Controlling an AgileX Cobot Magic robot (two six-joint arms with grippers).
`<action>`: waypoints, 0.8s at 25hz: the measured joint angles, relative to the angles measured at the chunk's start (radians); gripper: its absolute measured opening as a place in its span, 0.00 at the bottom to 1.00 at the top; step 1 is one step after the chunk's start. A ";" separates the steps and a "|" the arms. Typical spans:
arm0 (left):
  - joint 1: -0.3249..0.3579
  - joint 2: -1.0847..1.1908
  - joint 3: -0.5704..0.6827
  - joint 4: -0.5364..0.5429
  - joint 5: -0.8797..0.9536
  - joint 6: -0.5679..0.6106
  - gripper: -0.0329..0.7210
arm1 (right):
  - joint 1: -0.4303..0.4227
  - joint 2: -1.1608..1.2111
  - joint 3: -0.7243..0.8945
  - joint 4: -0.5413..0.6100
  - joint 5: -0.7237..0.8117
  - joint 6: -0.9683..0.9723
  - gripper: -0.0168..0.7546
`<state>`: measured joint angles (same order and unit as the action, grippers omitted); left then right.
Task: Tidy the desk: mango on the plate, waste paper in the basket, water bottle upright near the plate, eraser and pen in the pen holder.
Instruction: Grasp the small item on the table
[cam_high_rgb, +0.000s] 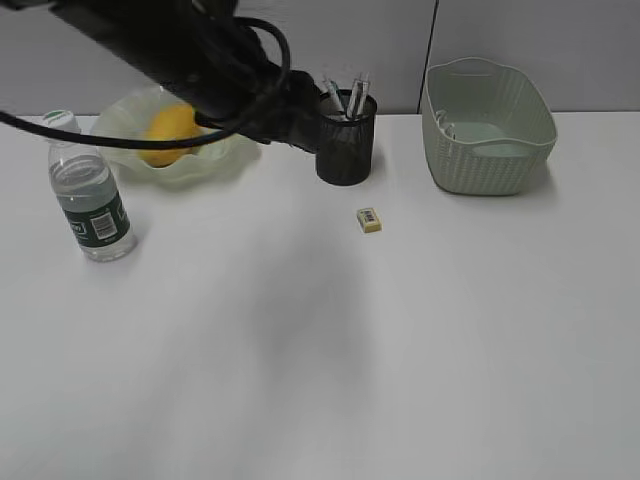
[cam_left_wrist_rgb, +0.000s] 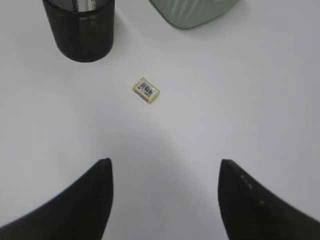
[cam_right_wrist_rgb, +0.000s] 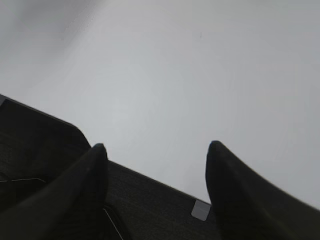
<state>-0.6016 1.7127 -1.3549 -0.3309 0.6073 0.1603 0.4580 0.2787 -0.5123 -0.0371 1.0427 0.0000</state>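
Observation:
The mango (cam_high_rgb: 168, 130) lies on the wavy-rimmed plate (cam_high_rgb: 218, 165) at the back left. The water bottle (cam_high_rgb: 90, 200) stands upright to the left of the plate. The black mesh pen holder (cam_high_rgb: 347, 145) holds pens (cam_high_rgb: 345, 95). The small yellowish eraser (cam_high_rgb: 369, 220) lies on the desk (cam_high_rgb: 320, 350) in front of the holder. It also shows in the left wrist view (cam_left_wrist_rgb: 146, 90), below the holder (cam_left_wrist_rgb: 85, 30). My left gripper (cam_left_wrist_rgb: 165, 162) is open and empty, above the desk short of the eraser. My right gripper (cam_right_wrist_rgb: 156, 145) is open and empty. The waste paper is not clearly visible.
The pale green basket (cam_high_rgb: 488, 130) stands at the back right, and its corner shows in the left wrist view (cam_left_wrist_rgb: 192, 10). My left arm (cam_high_rgb: 200, 50) reaches across the back over the plate. The right wrist view shows the desk's front edge and a dark surface (cam_right_wrist_rgb: 150, 200) below it.

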 joint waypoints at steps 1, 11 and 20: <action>-0.003 0.046 -0.040 0.004 0.018 -0.001 0.71 | 0.000 0.000 0.000 0.000 0.000 0.000 0.66; -0.080 0.441 -0.496 0.207 0.243 -0.168 0.71 | 0.000 0.000 0.000 0.000 0.000 0.000 0.66; -0.080 0.690 -0.813 0.240 0.403 -0.386 0.70 | 0.000 0.000 0.000 0.000 -0.001 0.000 0.66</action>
<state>-0.6815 2.4023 -2.1681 -0.0914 1.0104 -0.2261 0.4580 0.2787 -0.5123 -0.0371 1.0415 0.0000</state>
